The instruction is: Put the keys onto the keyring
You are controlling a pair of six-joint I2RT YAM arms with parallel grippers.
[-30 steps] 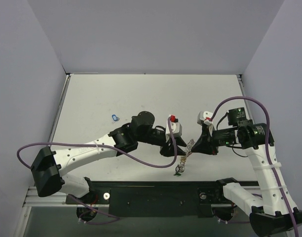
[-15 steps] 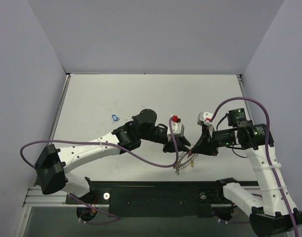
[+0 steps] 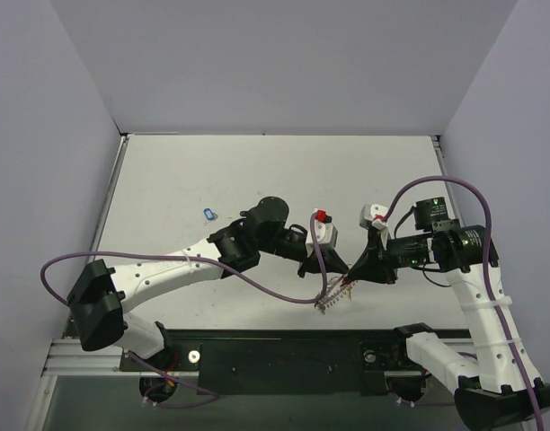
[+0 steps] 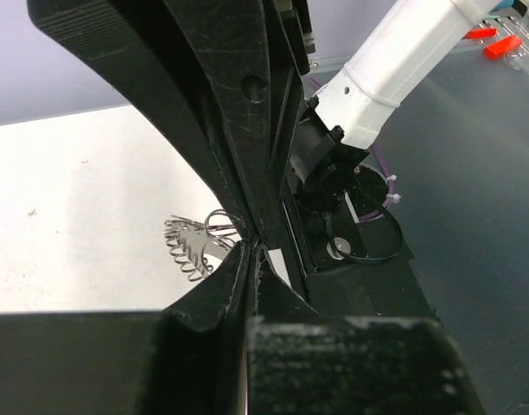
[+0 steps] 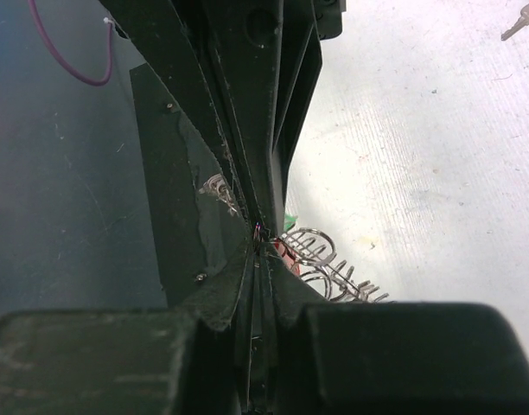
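Observation:
The keyring (image 3: 332, 295), a silver ring rimmed with wire loops, hangs between my two grippers near the table's front edge. My left gripper (image 3: 336, 271) is shut on its edge; the loops show left of the closed jaws in the left wrist view (image 4: 194, 245). My right gripper (image 3: 350, 272) meets it tip to tip and is shut on the ring's rim (image 5: 327, 258). I cannot tell whether a key sits in its pinch. A red tag (image 5: 284, 248) and a green tag (image 5: 291, 220) hang by the loops. A blue-headed key (image 3: 210, 214) lies alone at mid-left.
The table's front edge and the black base rail (image 3: 284, 348) lie just below the ring. A loose key's metal blade (image 5: 519, 19) lies on the table at the right wrist view's top right corner. The purple cable (image 3: 316, 260) loops beside the left gripper.
The left arm has shifted a little to the right. The keyring has swung down and now hangs lower between the fingertips. The green key that dangled below it no longer shows from above.

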